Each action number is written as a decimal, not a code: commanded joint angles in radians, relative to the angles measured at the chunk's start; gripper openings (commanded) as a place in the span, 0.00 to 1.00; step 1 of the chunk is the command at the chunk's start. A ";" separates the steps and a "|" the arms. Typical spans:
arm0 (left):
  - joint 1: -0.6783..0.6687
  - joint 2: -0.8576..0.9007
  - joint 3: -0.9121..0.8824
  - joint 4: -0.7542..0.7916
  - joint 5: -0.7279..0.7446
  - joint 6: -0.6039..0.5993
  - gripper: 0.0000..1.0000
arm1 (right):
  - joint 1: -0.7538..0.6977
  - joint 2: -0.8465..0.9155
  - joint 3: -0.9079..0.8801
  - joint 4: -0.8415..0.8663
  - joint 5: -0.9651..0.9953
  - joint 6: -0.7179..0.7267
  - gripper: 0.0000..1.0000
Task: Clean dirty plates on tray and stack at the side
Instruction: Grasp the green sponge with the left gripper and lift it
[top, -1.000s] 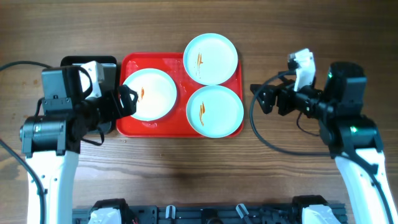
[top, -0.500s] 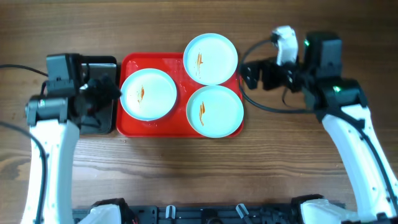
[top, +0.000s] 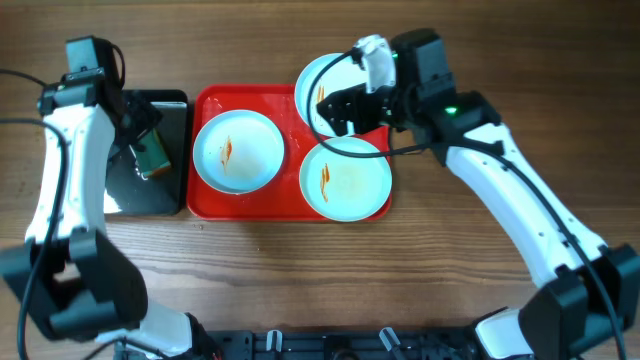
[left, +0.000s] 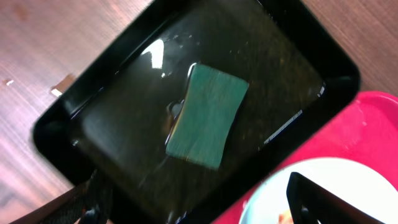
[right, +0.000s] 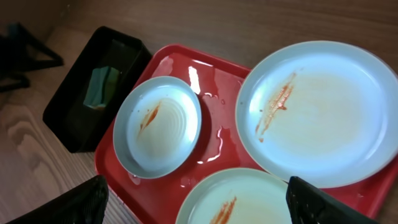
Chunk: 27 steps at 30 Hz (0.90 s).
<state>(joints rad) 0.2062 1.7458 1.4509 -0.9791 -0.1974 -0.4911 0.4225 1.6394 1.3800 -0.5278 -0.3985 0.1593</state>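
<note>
Three pale-blue plates lie on the red tray (top: 290, 203), each with an orange-brown smear: the left one (top: 239, 150), the back one (top: 322, 78) and the front one (top: 345, 178). My right gripper (top: 335, 112) is open and empty, above the back plate's near edge. In the right wrist view its fingers (right: 199, 211) straddle the front plate (right: 249, 199), with the left plate (right: 158, 124) and back plate (right: 317, 112) beyond. My left gripper (top: 132, 135) is open and empty above the black tray (top: 165, 195). Its fingers (left: 199, 214) hover above a green sponge (left: 208, 115).
The black tray (left: 93, 112) stands against the red tray's left side (left: 354, 137) and holds the green sponge (top: 151, 158), which also shows in the right wrist view (right: 102, 87). Water drops glisten on the red tray (right: 217, 140). Bare wooden table lies right of the tray.
My left gripper has moved left off the left plate to above the black tray. My right arm has swung left from beside the tray to above the plates.
</note>
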 joint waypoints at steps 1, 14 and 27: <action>0.006 0.080 0.015 0.063 0.026 0.096 0.87 | 0.035 0.068 0.025 0.043 0.014 0.031 0.88; 0.011 0.256 0.013 0.195 0.025 0.144 0.76 | 0.083 0.182 0.025 0.131 0.014 0.053 0.77; 0.013 0.366 0.012 0.216 0.024 0.143 0.49 | 0.084 0.231 0.023 0.143 0.014 0.053 0.77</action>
<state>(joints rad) 0.2119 2.0827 1.4517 -0.7704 -0.1825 -0.3492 0.5014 1.8477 1.3811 -0.3912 -0.3943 0.2050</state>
